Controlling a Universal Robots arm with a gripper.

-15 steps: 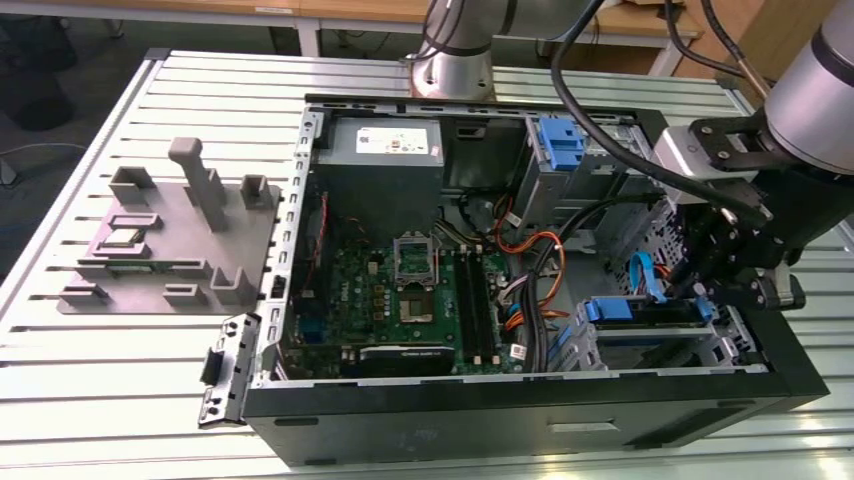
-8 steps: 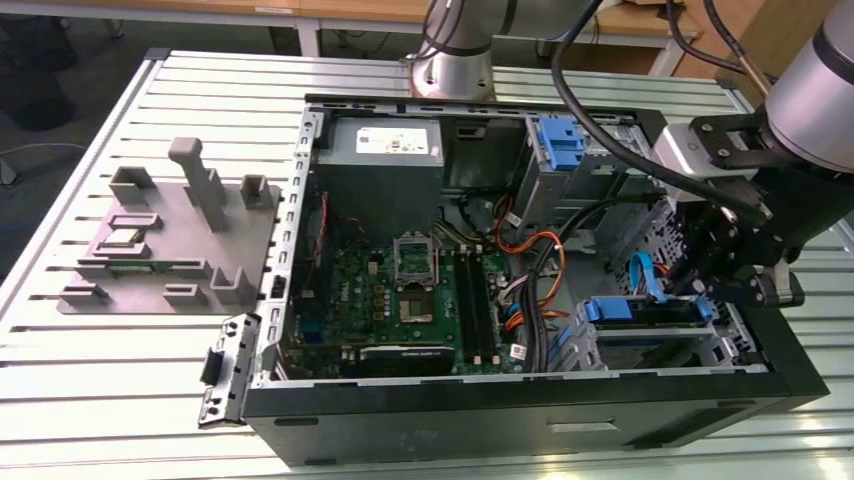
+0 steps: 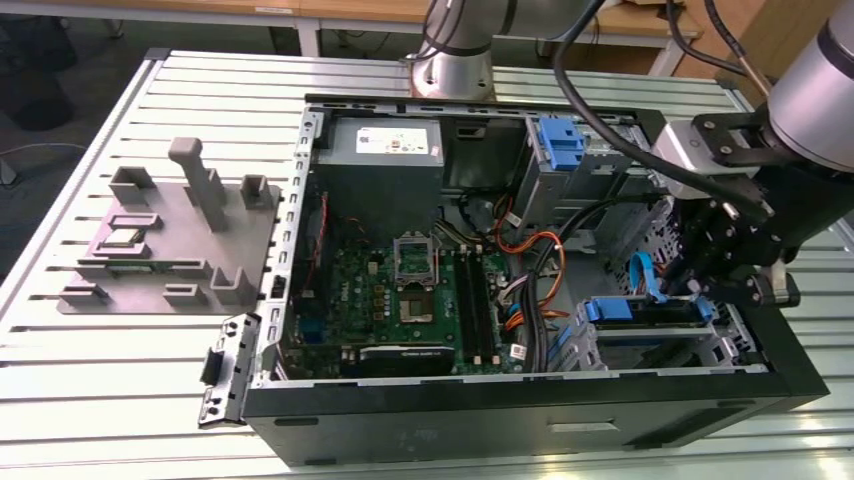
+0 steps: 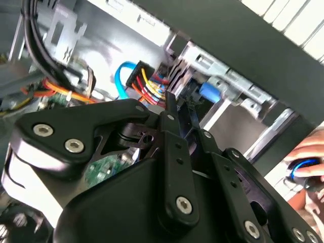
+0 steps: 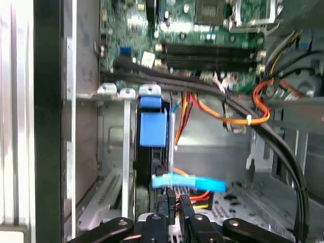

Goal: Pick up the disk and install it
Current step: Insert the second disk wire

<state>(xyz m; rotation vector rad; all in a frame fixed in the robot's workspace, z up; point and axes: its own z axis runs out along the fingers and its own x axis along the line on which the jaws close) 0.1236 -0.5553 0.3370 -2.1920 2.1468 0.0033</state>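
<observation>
The disk sits in its blue carrier in the drive bay at the corner of the open computer case on the exterior view's right. In the first wrist view the disk stands edge-on in the bay, its blue tab facing the motherboard. My gripper hangs just over the bay's outer end. In the first wrist view my gripper is shut, its fingertips close together at the disk's near end with nothing between them. A light blue cable crosses just ahead of the fingertips. The second wrist view shows my gripper narrowed toward the cable plugs.
Orange and black cables run past the bay to the motherboard. A bare blue bracket and a grey power-supply box sit at the case's far side. A grey fixture stands on the table. A hand shows outside the case.
</observation>
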